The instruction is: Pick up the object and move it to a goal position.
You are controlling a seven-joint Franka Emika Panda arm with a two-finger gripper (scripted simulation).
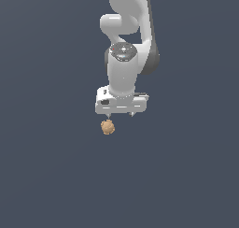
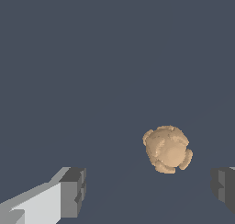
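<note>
- While the white arm (image 1: 125, 45) is seen reaching down from the upper middle of the exterior frame, its gripper (image 1: 120, 115) is held just above the centre of that frame; the two short fingertips are pointed downward and are spread apart, so the hand is released and nothing is grasped.
- Just below the fingertip on the exterior view's left, the object (image 1: 108, 127), a small tan-orange bumpy ball, is found slightly left of the frame's centre; a narrow gap is seen between it and that fingertip, so no touch is shown.
- From the wrist camera, the object (image 2: 167, 149) is seen as a lumpy, roughly round shape; it is placed between the two dark-padded fingers (image 2: 73, 193), nearer to one of them, and is touched by neither.
- A plain dark blue-grey surface (image 1: 46, 175) is seen behind everything in both views; whether the ball is rested on it cannot be told.
</note>
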